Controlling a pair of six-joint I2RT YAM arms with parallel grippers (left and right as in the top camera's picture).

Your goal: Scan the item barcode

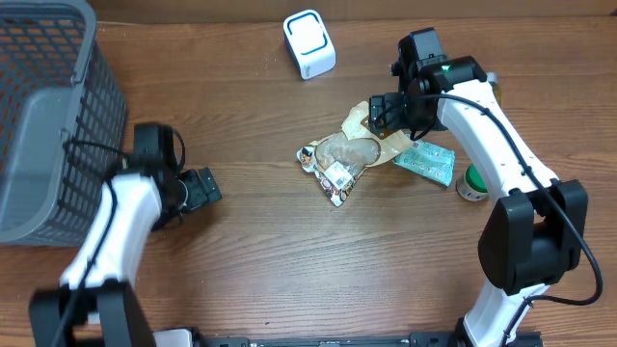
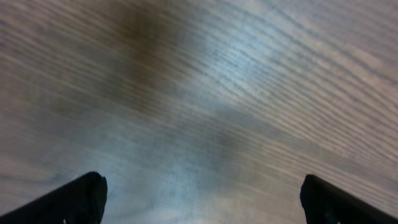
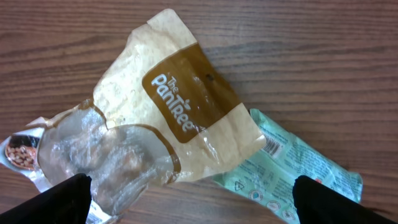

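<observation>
A pile of items lies mid-table. On top is a tan and brown "PanTree" bag (image 1: 364, 133) (image 3: 186, 118). A clear window with a white barcode label (image 1: 339, 178) is at the bag's left. A teal packet (image 1: 426, 162) (image 3: 298, 171) lies under its right side and shows a small barcode (image 3: 271, 147). My right gripper (image 1: 380, 114) (image 3: 193, 208) hovers open over the bag, its fingers straddling the pile and holding nothing. My left gripper (image 1: 204, 188) (image 2: 202, 205) is open over bare wood, well left of the pile. The white scanner (image 1: 308, 43) stands at the back.
A grey mesh basket (image 1: 58, 58) fills the back left corner. A small green and white can (image 1: 470, 183) stands just right of the teal packet, beside my right arm. The wooden table (image 1: 289, 270) runs bare along the front.
</observation>
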